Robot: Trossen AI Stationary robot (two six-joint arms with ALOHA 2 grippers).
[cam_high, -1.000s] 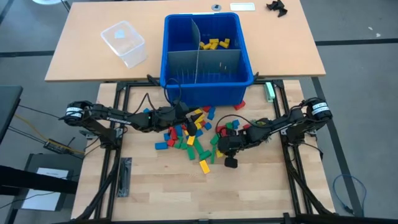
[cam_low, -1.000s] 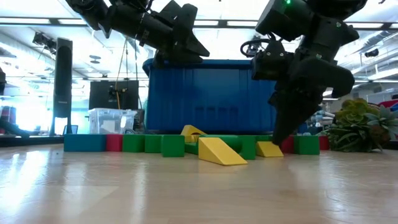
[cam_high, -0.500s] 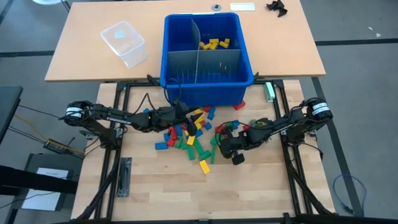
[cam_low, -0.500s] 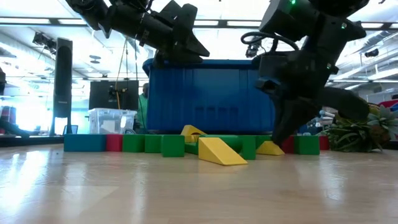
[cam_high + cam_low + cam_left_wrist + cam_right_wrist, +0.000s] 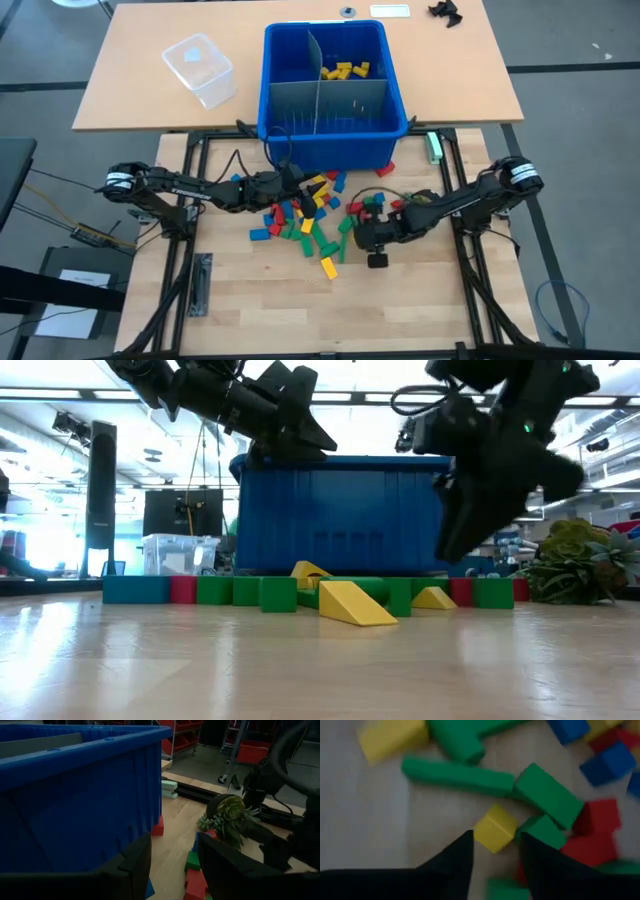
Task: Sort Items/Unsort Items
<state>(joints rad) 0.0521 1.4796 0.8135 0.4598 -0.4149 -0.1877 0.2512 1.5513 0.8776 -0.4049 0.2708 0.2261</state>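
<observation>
The items are small red, yellow, green and blue blocks heaped [image 5: 305,215] on the near table, in front of the blue bin [image 5: 335,140]. Some yellow ones [image 5: 345,70] lie in the bin's far right compartment. My right gripper [image 5: 495,847] hangs open at the heap's right side [image 5: 362,238], fingers slanting down. It hangs just above a yellow block [image 5: 494,827] that lies flat on the wood between green blocks [image 5: 547,795]. My left gripper [image 5: 172,865] is open with nothing between its fingers, held near level above the heap, close to the bin's front wall [image 5: 80,810].
Grey dividers [image 5: 320,95] split the bin into compartments. A clear plastic tub [image 5: 200,70] stands on the far table, left of the bin. A small potted succulent [image 5: 227,815] sits past the heap's right side. One yellow wedge [image 5: 329,267] lies nearest the front edge.
My right gripper has risen from the table and turned a little, and its fingers have opened. The yellow block it was down at stays on the wood. The left arm has kept still.
</observation>
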